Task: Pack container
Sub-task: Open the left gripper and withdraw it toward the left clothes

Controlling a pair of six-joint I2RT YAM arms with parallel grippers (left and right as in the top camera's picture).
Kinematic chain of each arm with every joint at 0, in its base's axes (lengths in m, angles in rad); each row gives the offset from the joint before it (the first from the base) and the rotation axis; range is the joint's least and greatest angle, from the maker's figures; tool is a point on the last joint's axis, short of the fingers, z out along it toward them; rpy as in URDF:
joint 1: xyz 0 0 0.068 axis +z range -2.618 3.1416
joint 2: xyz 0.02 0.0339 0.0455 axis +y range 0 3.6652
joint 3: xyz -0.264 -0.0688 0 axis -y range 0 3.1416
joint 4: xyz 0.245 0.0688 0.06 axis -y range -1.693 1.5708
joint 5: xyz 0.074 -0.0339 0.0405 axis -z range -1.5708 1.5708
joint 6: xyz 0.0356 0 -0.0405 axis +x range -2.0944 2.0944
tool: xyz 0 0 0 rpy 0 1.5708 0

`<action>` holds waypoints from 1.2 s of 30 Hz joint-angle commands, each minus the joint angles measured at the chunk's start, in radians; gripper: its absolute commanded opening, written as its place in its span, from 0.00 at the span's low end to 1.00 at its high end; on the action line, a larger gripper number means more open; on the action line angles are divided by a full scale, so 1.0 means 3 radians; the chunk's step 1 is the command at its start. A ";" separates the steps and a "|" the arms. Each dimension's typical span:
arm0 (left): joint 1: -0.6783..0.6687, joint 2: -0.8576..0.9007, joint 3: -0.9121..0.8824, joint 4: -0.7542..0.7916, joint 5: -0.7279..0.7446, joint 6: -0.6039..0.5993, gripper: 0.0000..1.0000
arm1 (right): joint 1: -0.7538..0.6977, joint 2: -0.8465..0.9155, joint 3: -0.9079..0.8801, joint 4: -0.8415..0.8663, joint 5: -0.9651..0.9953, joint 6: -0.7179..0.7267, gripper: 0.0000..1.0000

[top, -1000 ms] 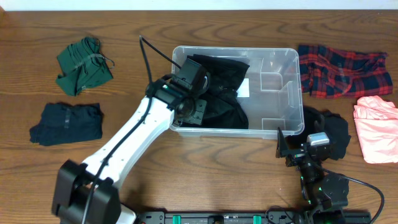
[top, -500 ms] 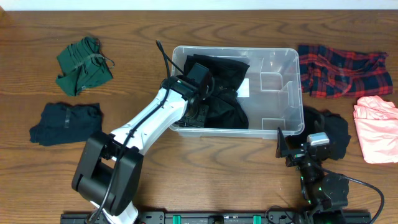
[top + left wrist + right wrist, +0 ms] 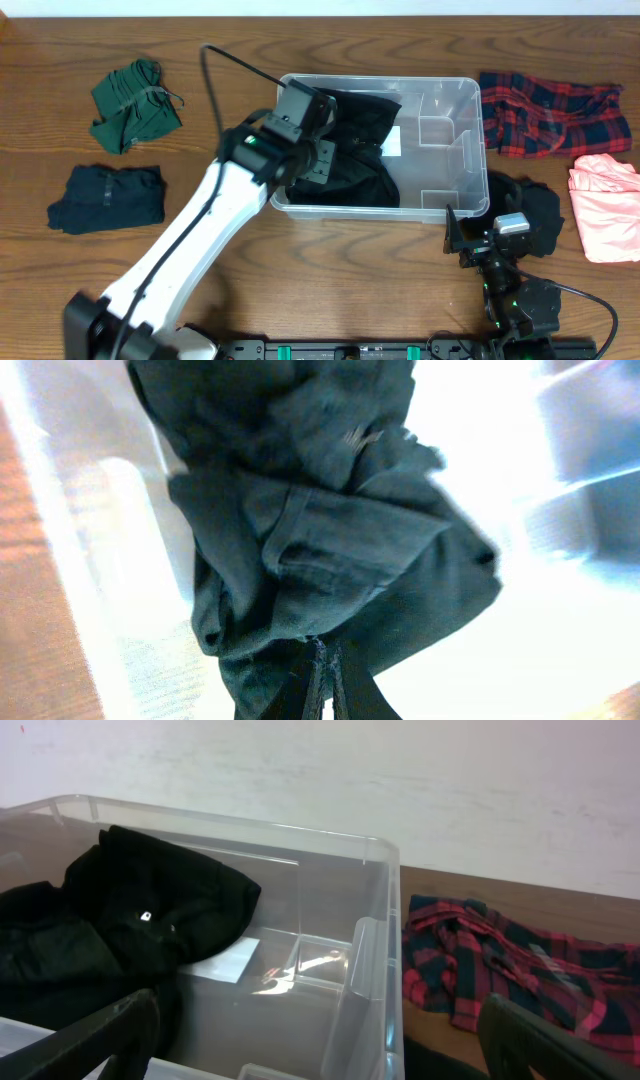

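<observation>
The left arm [image 3: 175, 255] has long white links between black joints, a boxy black head [image 3: 300, 108] and a thin black cable [image 3: 235, 62]. The left pincer [image 3: 322, 678] is two slim dark blades. The right arm [image 3: 505, 270] is black and squat (green lights [image 3: 487, 290] glint on it), topped by a pale grey block [image 3: 512, 224]. The right pincer [image 3: 318, 1010] has matt black fingers [image 3: 105, 1040].

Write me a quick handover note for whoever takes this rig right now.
Left tool: shut, raised over the black garment in the container; whether it pinches the fabric is unclear.
Right tool: open, empty, by the container's near right corner.
Done: black garment is in the container.
Left: green garment, navy garment, plaid shirt, pink garment and second dark garment lie on the table.
</observation>
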 commanded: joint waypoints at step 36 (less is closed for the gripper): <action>0.2045 -0.0329 0.0038 -0.0397 -0.0394 -0.0369 0.87 | -0.0031 -0.0015 -0.0005 -0.0013 -0.0024 -0.0041 0.99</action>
